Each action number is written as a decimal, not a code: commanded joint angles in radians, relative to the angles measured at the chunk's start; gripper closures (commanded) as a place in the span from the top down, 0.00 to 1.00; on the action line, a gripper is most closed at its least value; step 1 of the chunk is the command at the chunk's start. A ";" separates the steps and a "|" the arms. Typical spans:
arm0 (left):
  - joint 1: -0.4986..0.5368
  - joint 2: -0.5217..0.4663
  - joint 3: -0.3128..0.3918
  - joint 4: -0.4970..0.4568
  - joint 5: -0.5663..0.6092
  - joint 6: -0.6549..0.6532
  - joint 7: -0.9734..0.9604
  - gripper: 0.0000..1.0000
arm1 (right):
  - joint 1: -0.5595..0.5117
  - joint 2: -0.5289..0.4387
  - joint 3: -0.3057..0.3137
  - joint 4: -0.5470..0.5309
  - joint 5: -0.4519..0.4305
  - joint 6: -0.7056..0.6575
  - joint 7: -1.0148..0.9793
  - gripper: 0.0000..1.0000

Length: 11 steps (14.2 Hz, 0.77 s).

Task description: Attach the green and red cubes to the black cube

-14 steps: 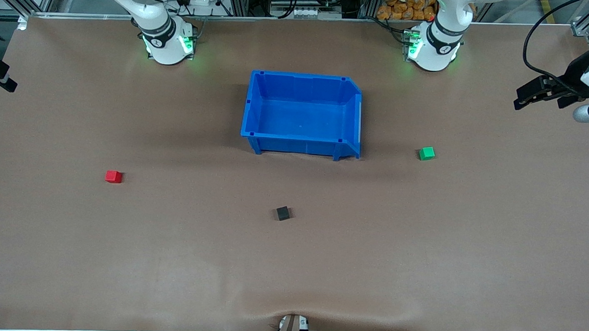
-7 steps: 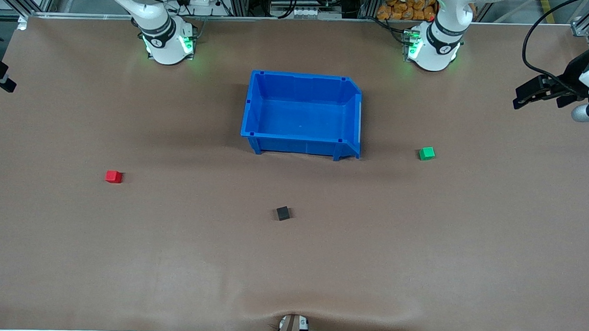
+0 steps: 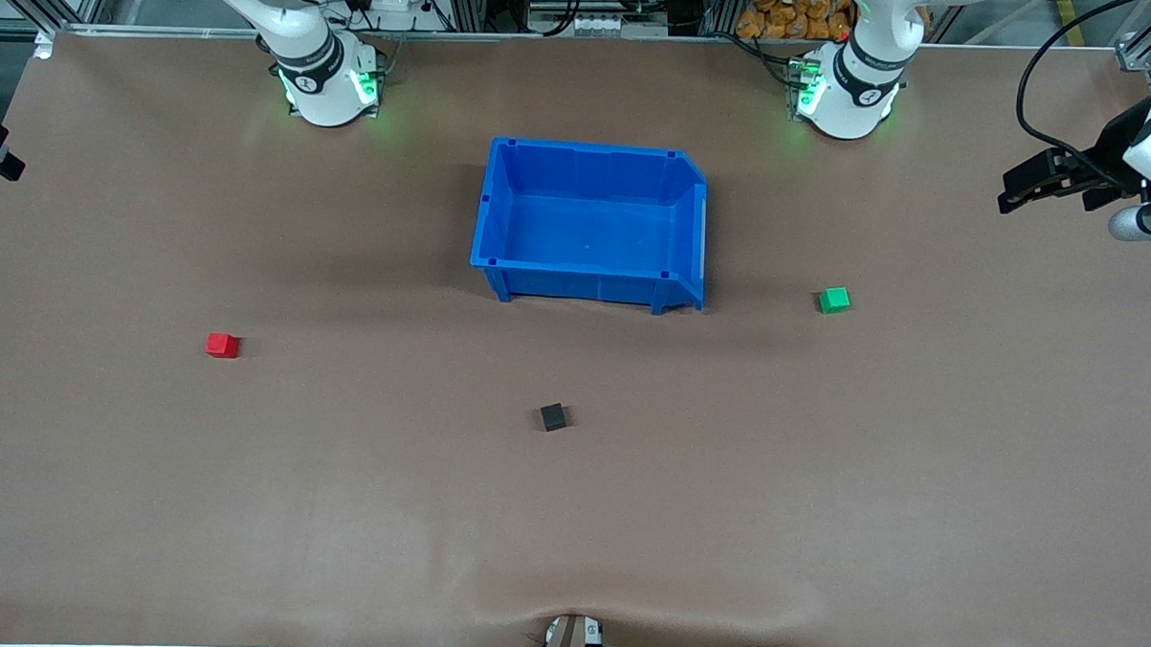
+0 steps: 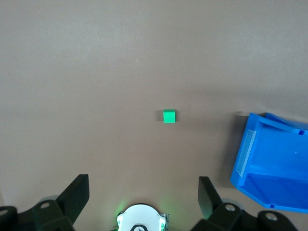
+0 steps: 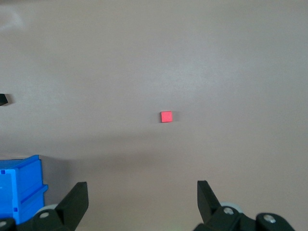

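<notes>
Left gripper high over table's left-arm end, jaws wide, empty. Right gripper high over right-arm end, jaws wide, empty. Green cube, red cube, black cube well apart on table; black nearest front camera, near bin.

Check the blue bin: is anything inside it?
Nothing shows inside the blue bin; its bare floor is in plain view. Only a thin strip at the foot of its walls is hidden. The red, green and black cubes lie outside it.
</notes>
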 commanded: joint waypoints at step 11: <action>0.008 -0.032 -0.010 -0.253 0.018 0.255 -0.003 1.00 | 0.017 0.016 -0.019 0.026 0.007 -0.017 -0.001 1.00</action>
